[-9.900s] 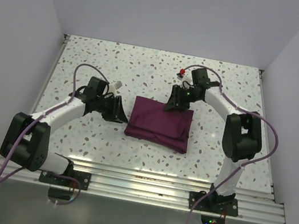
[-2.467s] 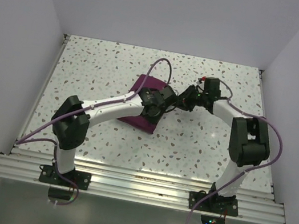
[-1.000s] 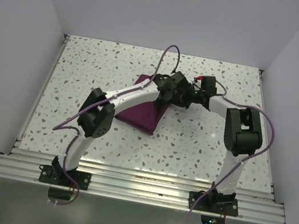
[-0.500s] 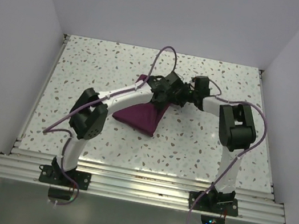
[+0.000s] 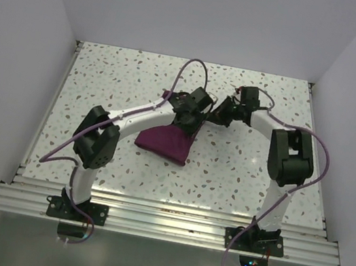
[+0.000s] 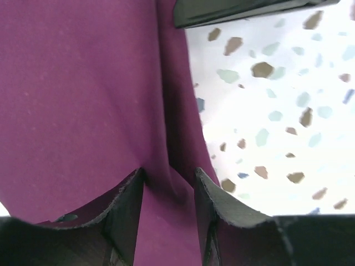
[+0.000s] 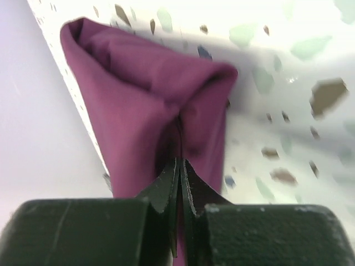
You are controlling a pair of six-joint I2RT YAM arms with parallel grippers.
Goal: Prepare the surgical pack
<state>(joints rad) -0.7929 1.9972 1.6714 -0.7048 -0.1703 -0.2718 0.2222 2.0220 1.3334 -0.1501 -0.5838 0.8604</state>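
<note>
The speckled white counter (image 5: 106,72) is closed in by pale walls (image 5: 14,42). Near its middle I see the surgical pack (image 5: 162,143), a maroon cloth lying bunched. My left pincer (image 6: 169,178) stands spread, and a fold of the cloth runs between its fingers (image 6: 125,210). My right pincer (image 7: 178,165) is pressed together, pinching an edge of the cloth.

The surgical pack (image 5: 162,143) is a deep maroon cloth, folded and rumpled into a rough wedge near the middle of the speckled bench (image 5: 106,72), its broad near end lying flat, its far end gathered into a creased ridge
</note>
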